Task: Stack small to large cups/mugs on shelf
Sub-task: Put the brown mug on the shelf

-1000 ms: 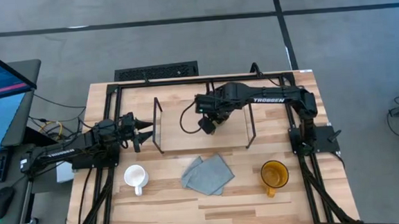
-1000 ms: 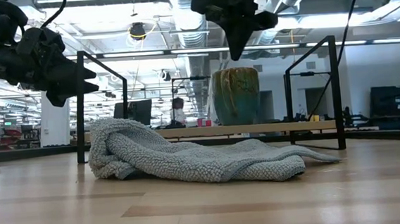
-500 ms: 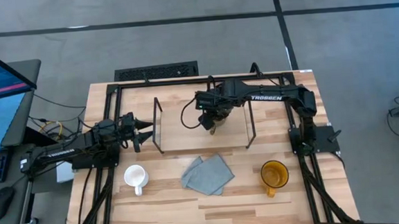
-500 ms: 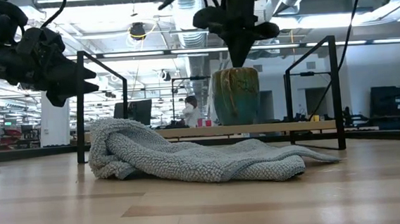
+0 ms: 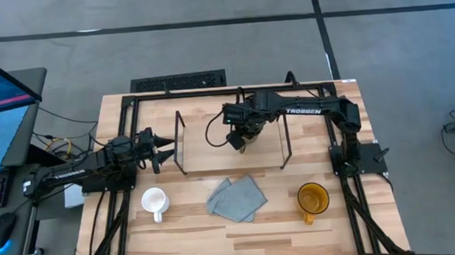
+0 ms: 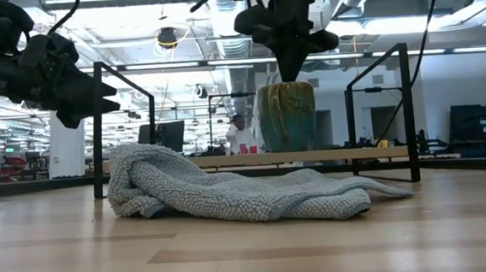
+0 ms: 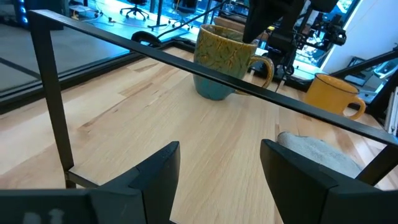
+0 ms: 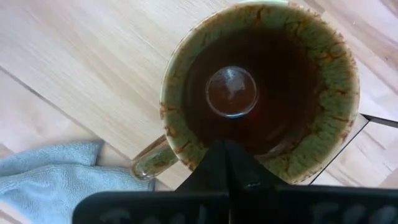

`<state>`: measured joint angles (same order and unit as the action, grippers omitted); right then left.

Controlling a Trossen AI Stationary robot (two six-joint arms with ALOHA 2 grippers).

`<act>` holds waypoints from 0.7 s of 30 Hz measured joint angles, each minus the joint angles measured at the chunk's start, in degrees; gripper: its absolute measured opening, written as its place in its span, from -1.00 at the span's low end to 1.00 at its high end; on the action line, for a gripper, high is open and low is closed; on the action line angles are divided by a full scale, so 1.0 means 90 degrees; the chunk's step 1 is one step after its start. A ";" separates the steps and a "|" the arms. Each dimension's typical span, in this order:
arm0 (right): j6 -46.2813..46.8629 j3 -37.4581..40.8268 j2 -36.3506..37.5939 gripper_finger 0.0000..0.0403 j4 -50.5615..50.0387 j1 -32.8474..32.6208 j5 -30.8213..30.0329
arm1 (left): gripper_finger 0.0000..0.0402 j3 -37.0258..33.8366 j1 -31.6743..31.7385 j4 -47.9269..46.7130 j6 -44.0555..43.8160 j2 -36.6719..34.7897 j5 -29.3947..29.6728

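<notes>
A wood table (image 5: pixel 179 237) is set on grey floor, with an open hall seen beyond. The olive mug (image 6: pixel 287 116) on the shelf (image 5: pixel 205 156) is largely hidden from above by the closed right gripper (image 6: pixel 291 71); the left gripper (image 5: pixel 164 148) is held wide, empty.

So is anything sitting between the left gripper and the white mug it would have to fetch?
Nothing visible. In the high view the left gripper, open, hangs by the shelf's left wire end, and the white mug stands on bare tabletop nearer the front edge. The grey-blue cloth lies off to the mug's side, apart from it.
</notes>
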<state>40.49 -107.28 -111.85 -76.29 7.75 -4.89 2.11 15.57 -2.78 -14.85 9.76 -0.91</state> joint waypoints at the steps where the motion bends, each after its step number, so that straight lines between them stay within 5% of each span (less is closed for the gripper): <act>1: -0.0002 0.0000 0.0000 -0.99 0.0000 0.0000 0.0011 | 0.07 0.0000 0.0000 0.0001 0.0000 -0.0002 0.0000; 21: 0.0003 -0.0002 0.0000 -0.99 -0.0643 -0.0068 0.0064 | 0.07 0.0000 -0.0002 0.0001 0.0005 -0.0001 0.0000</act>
<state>40.51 -107.31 -111.85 -82.08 7.14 -4.31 2.11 15.55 -2.77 -14.81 9.75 -0.91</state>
